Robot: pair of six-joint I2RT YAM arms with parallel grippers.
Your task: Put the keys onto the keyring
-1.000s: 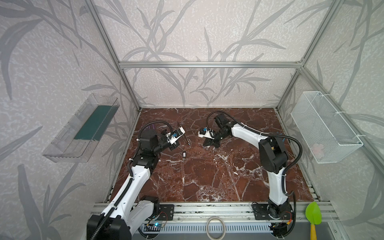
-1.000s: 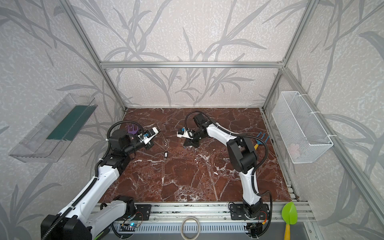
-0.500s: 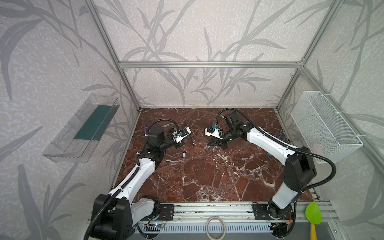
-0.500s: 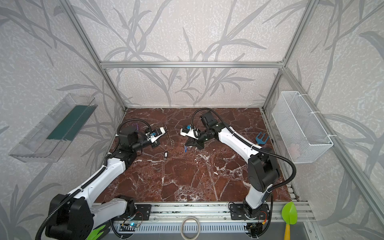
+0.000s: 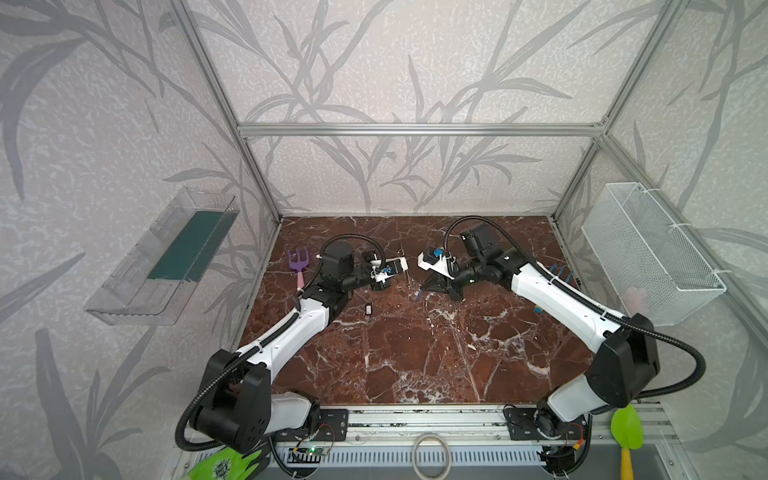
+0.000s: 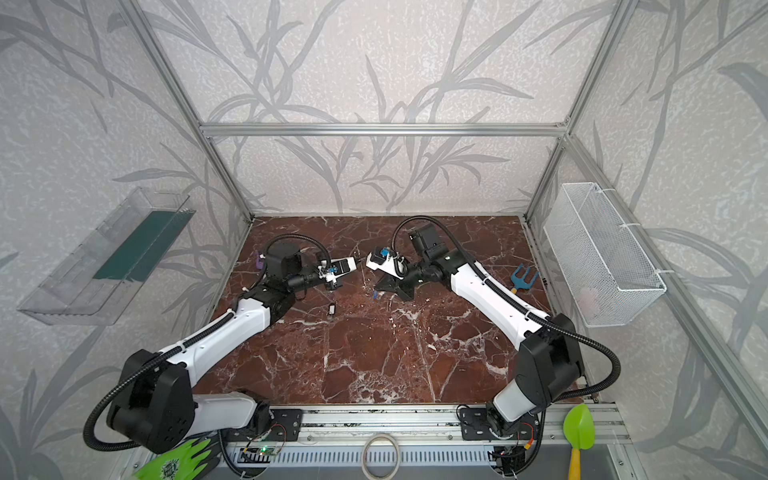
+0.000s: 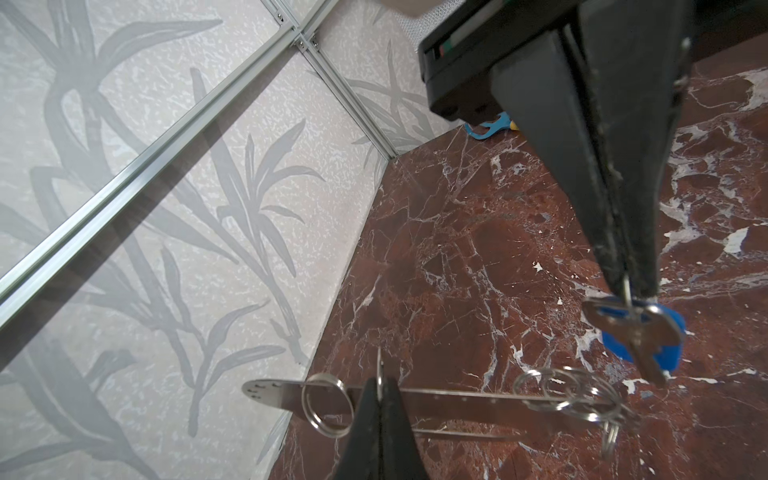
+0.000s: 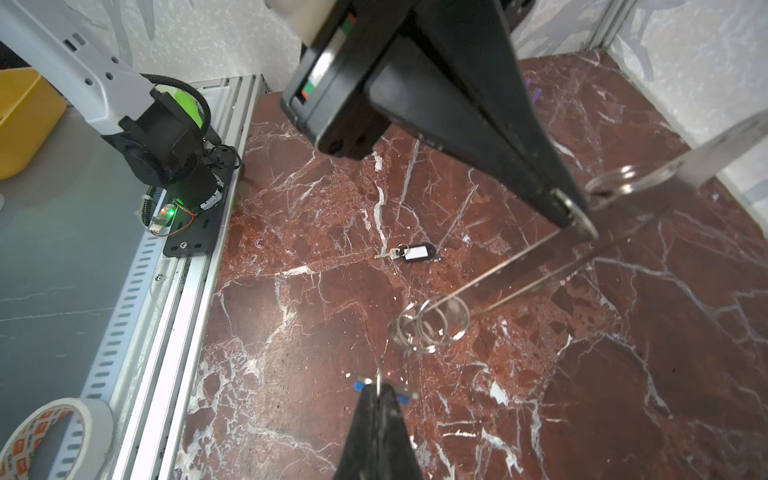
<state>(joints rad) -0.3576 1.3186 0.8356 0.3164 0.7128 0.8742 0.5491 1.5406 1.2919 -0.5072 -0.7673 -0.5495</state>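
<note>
Bright, evenly lit (edges bowed).

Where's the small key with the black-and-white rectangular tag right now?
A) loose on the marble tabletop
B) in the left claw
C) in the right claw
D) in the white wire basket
A: the small key with the black-and-white rectangular tag lies by itself on the red-brown marble tabletop, with nothing gripping it.
</note>
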